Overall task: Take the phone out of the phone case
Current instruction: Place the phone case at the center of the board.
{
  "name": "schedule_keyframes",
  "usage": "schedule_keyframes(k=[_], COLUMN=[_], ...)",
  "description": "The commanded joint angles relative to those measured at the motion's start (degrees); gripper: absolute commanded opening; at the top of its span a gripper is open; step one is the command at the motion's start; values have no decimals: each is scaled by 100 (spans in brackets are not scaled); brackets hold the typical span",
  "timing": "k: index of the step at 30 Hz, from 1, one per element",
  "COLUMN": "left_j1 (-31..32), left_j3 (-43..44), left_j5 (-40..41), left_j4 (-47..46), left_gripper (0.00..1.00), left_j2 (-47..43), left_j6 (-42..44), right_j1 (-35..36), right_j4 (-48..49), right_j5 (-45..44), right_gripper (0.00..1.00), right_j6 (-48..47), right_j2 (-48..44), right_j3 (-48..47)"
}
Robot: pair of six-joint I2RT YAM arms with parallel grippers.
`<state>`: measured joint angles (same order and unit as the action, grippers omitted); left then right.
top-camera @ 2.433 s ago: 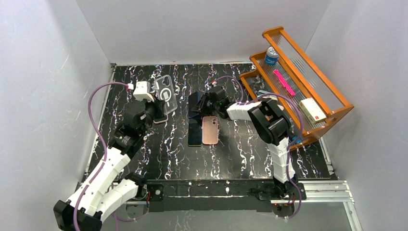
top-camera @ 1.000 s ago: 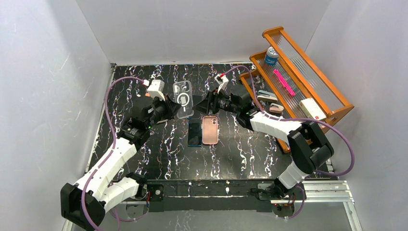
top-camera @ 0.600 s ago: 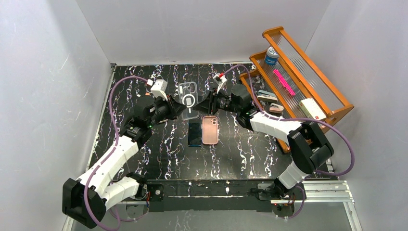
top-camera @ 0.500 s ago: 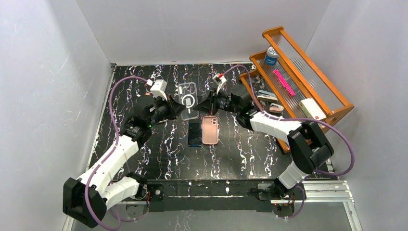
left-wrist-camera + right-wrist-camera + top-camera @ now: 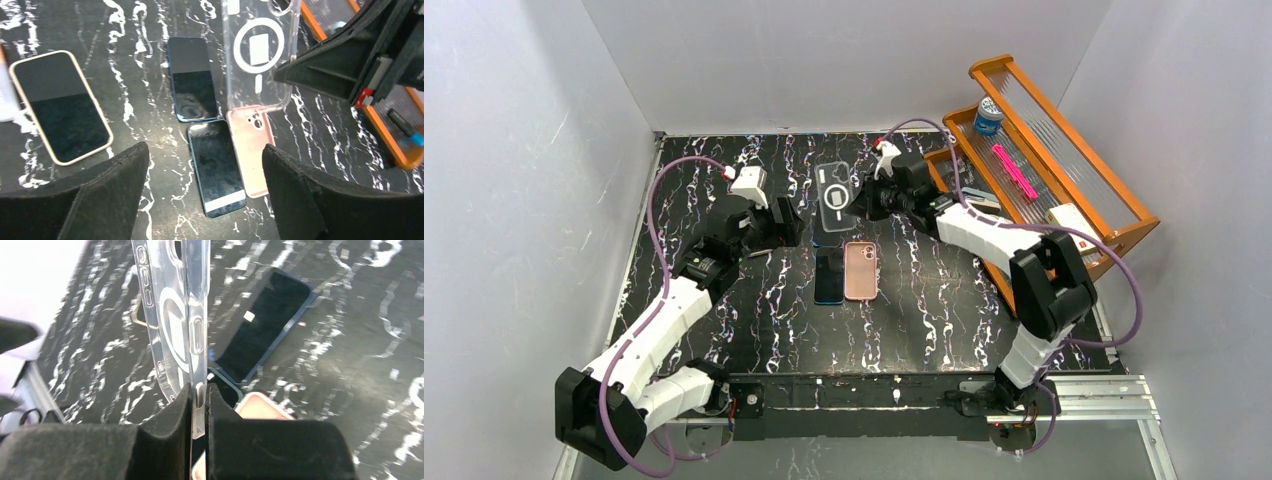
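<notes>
Over the bench (image 5: 924, 320), right fingers (image 5: 270, 450) pinch the empty case (image 5: 172, 315) by its edge; left fingers (image 5: 105, 200) stand wide, empty. Better lower it flat — beside the phones (image 5: 860, 270) below, not on them.

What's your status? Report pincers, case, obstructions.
Left pincer open, empty. Right pincer shut on clear case, lifted off table, no phone inside. Lying below: blue phone, teal phone, pink phone case.
</notes>
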<state>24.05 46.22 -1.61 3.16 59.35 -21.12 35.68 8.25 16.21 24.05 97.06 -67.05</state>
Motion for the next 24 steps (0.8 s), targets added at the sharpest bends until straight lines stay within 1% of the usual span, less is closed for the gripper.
schedule_keyframes(k=[1, 4, 8, 14, 19, 24], left_j1=[-41, -41, -49, -84, -94, -93], left_j3=[272, 309, 351, 366, 365, 377], left_j5=[771, 910, 1099, 1187, 1151, 1071], left_j4=[370, 473, 555, 608, 608, 609], left_gripper=[83, 93, 98, 98, 98, 98], left_j2=[-161, -136, -142, -156, -145, -105], left_j6=[300, 311, 337, 354, 337, 312], right_j1=[-417, -670, -875, -1027, -1039, -1037], right_j4=[-1322, -1369, -1811, -2076, -2186, -2370], right_j5=[-564, -512, -414, 62, 549, 871], right_gripper=[1, 1, 1, 1, 2, 5], right_j6=[102, 371, 411, 380, 401, 390], right_j2=[577, 920, 1545, 2253, 2563, 2650], right_j3=[-810, -948, -1496, -2040, -2300, -2315])
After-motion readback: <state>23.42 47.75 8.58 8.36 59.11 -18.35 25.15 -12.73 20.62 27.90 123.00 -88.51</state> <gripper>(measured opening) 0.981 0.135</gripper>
